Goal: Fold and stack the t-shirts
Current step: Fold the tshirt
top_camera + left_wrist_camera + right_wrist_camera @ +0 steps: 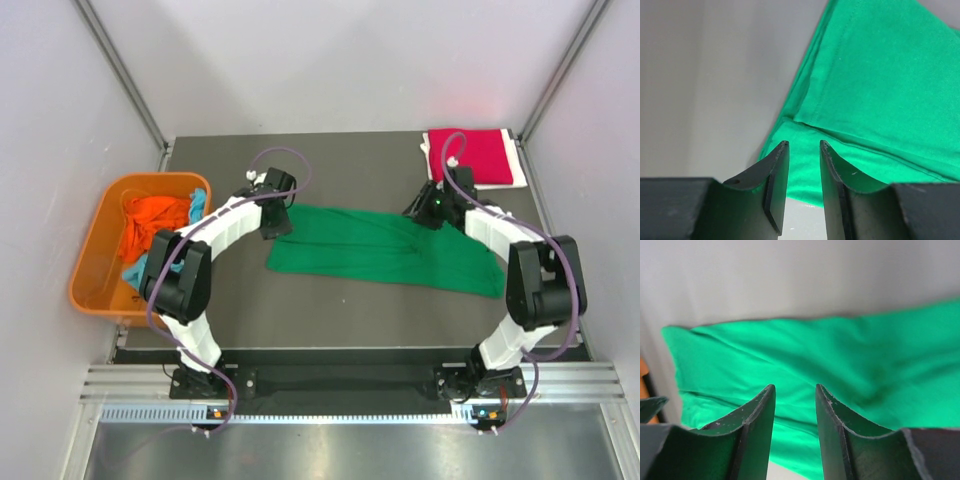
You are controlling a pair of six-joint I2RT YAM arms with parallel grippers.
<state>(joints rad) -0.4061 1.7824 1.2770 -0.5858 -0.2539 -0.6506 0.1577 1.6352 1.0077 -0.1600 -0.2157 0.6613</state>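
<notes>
A bright green t-shirt (pixel 385 250) lies as a long folded strip across the middle of the table. My left gripper (pixel 277 227) hovers at its far left corner, open, with nothing between the fingers; in the left wrist view the gripper (pixel 804 143) points at the shirt's folded corner (pixel 880 75). My right gripper (pixel 425 214) stands over the strip's far edge toward the right, also open and empty; its wrist view has the gripper (pixel 794 386) above the green cloth (pixel 815 350). A crimson red t-shirt (pixel 468 154) lies folded at the back right. Orange (pixel 158 217) and light blue (pixel 198 203) t-shirts are bunched in the tub.
The orange plastic tub (pixel 95 255) sits on the table's left end. A white edge (pixel 516 160) shows beside the red shirt. Grey walls close in the table on the left, back and right. Dark tabletop (pixel 340 310) lies between the green shirt and the arm bases.
</notes>
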